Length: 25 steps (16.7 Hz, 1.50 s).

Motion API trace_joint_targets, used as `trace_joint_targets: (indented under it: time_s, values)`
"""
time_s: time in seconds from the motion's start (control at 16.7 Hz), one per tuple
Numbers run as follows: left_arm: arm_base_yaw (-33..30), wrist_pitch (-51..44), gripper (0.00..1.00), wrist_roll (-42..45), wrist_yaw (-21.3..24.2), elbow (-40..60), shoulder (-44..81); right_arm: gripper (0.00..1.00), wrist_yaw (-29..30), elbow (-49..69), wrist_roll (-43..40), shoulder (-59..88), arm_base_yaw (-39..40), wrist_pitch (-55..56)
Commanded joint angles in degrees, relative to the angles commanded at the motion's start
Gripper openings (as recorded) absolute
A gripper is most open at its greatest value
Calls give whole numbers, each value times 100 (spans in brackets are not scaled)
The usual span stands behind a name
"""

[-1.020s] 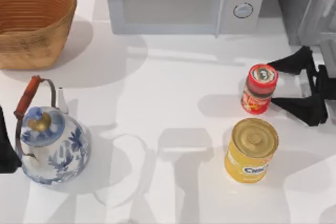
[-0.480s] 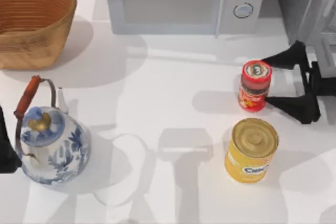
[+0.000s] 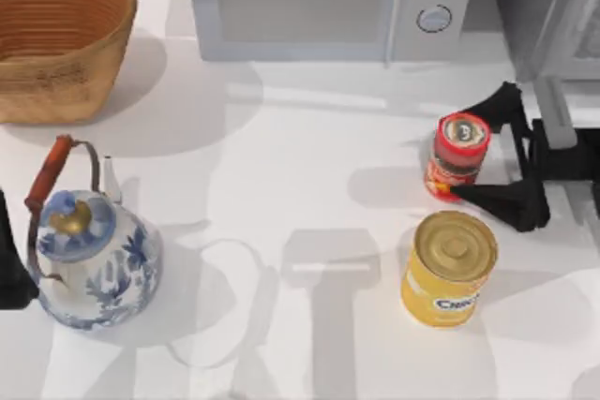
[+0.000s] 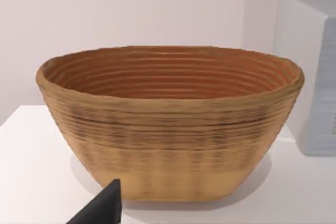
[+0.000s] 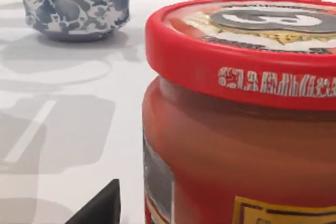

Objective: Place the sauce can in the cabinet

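The sauce can (image 3: 457, 158), slim and red with a red screw-on lid, stands on the white table (image 3: 309, 166) right of centre, and looms close in the right wrist view (image 5: 247, 129). My right gripper (image 3: 465, 151) reaches in from the right, open, one black finger on each side of the can without closing on it. The dark grey cabinet (image 3: 517, 7) with its pale grey framed door (image 3: 574, 21) sits at the back right corner. My left gripper (image 3: 9, 264) is parked at the left edge, open, with one of its fingertips (image 4: 104, 207) in the left wrist view.
A wider yellow gold-topped can (image 3: 450, 269) stands just in front of the sauce can. A white microwave (image 3: 328, 2) lines the back. A wicker basket (image 3: 61, 39) is at the back left and a blue-and-white kettle (image 3: 89, 255) at the front left.
My right gripper has slid leftward, so its fingers now reach further past the sauce can on both sides. The can has shifted only slightly. The left arm has not moved.
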Motion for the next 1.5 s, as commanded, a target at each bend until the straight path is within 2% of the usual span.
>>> trace_joint_targets:
  time_s: [0.48, 0.9, 1.5]
  values:
    - [0, 0, 100, 0, 0, 0, 0, 100, 228, -104, 894, 129, 220, 1127]
    - [0, 0, 100, 0, 0, 0, 0, 100, 239, -117, 1000, 140, 232, 1257]
    - [0, 0, 100, 0, 0, 0, 0, 25, 239, -117, 1000, 140, 232, 1257]
